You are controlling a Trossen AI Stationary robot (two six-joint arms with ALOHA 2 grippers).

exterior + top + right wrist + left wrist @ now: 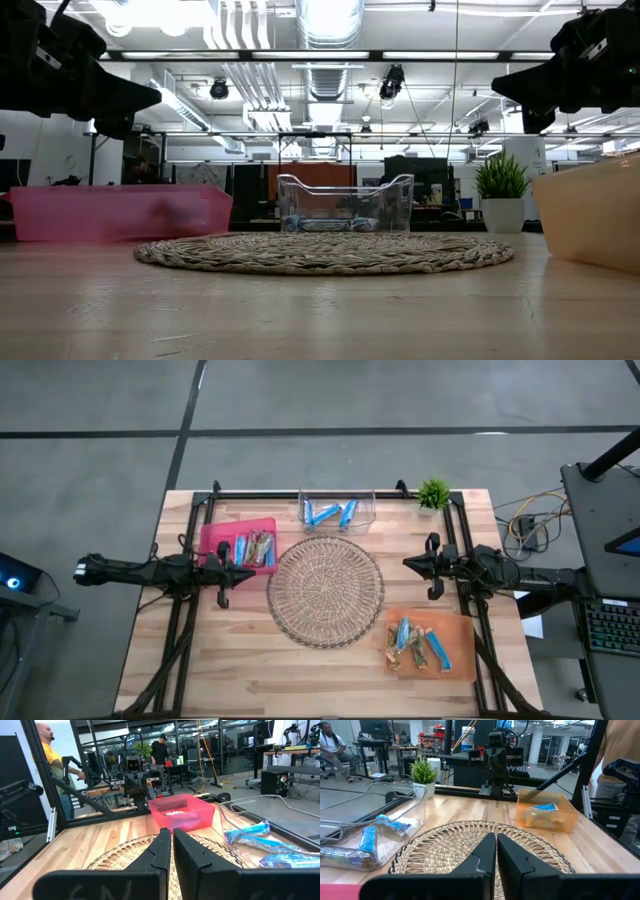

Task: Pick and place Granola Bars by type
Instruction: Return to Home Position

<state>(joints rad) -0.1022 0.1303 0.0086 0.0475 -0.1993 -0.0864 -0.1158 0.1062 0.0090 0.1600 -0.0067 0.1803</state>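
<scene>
While Granola Bars [322, 513] lie in three bins [215, 535], I see left end effector [496, 837] and right end effector [167, 831] both pinched together, empty, flanking the wicker tray [325, 590].

Slim black jointed arms [130, 571] end in matte black pincers [496, 837] (blunt, wedge-shaped fingers [515, 860])

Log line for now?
left gripper: shut, empty, raised | right gripper: shut, empty, raised | Granola Bars: in red bin, clear bin, orange bin | wicker tray: bare
</scene>
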